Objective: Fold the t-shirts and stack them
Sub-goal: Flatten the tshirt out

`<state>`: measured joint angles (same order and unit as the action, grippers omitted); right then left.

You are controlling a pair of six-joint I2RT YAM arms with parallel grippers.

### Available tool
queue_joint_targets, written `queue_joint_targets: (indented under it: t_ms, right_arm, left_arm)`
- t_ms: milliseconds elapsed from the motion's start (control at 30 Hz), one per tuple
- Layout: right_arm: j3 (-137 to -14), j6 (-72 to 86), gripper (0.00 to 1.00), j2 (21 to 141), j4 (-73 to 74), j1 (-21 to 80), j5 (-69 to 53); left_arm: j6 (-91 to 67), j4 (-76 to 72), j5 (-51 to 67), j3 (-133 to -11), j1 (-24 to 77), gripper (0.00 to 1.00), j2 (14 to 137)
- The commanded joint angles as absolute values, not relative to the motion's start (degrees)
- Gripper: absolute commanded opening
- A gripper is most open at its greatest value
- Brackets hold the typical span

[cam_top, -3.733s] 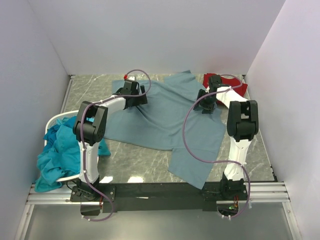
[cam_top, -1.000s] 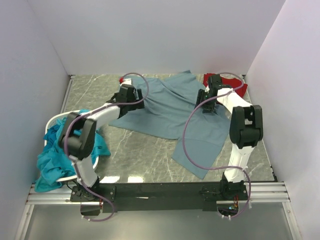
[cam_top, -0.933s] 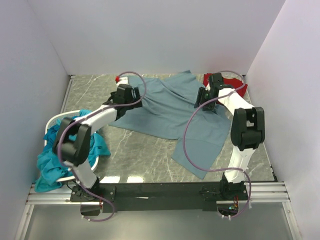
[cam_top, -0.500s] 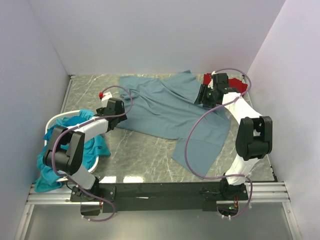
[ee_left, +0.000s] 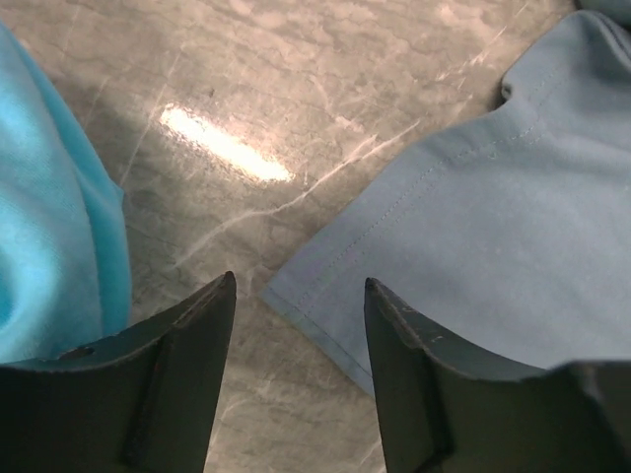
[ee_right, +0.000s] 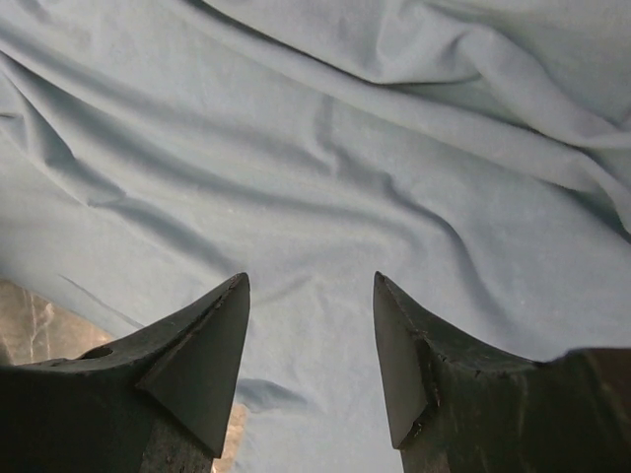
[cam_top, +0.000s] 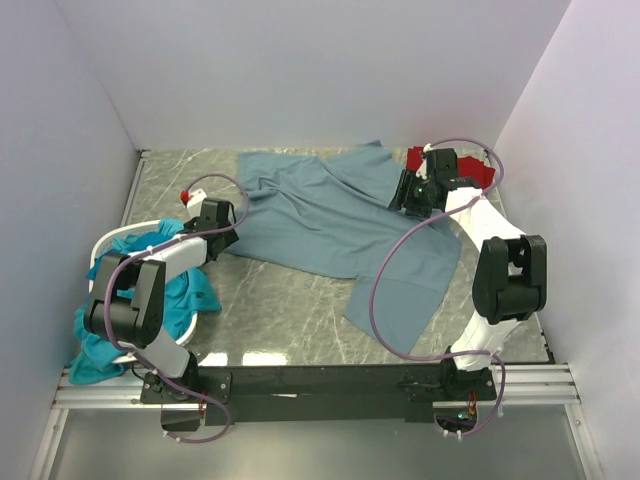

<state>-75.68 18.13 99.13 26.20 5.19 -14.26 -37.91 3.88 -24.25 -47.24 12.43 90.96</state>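
A grey-blue t-shirt (cam_top: 330,215) lies spread and wrinkled across the marble table (cam_top: 280,310). My left gripper (cam_top: 218,222) is open and empty at the shirt's left edge; in the left wrist view (ee_left: 300,281) the shirt's hemmed corner (ee_left: 306,296) lies between its fingers. My right gripper (cam_top: 410,195) is open and empty high over the shirt's right part; the right wrist view (ee_right: 311,278) shows wrinkled blue cloth (ee_right: 325,148) under it. A red t-shirt (cam_top: 478,170) lies at the back right, partly hidden by the right arm.
A white basket (cam_top: 100,250) at the left holds a heap of teal shirts (cam_top: 115,300), which also shows in the left wrist view (ee_left: 49,246). White walls close in the table on three sides. Purple cables loop over both arms.
My left gripper has moved left and nearer, toward the basket. My right gripper has moved a little farther back and higher. The shirt now lies a little farther back.
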Motion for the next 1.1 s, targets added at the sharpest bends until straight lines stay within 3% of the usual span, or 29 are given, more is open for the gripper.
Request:
queue_joint_targets:
  t_ms: [0,300,867,1000,1033,1067]
  right_arm:
    - [-75.94,17.84,0.60,96.59,24.52,4.75,-14.24]
    - [-76.03,17.84,0.60,97.03,24.26,4.75,-14.24]
    - [-76.55,18.11,0.60,98.00,24.70,5.19,-13.62]
    - [-76.12,18.28,0.60,97.38,24.35,5.45,-13.27]
    - [-75.94,18.37,0.60,97.03,24.43,5.71,-13.01]
    - [-75.94,18.37,0.60,96.86,24.69,5.97,-12.83]
  left_arm:
    - [-40.08,2.99,-22.59,-47.99,11.61,0.59,92.63]
    - [-41.13,3.16,-21.10,-46.93,10.90,0.54,93.87]
    - [-42.10,2.81,-19.95,-44.56,10.90,0.32,94.39]
    - [-41.75,3.08,-19.25,-44.74,10.90,0.15,94.75]
    - [-41.75,2.90,-19.16,-44.48,10.99,0.05,94.57]
    - [-41.66,2.64,-19.07,-44.30,10.90,0.01,94.48]
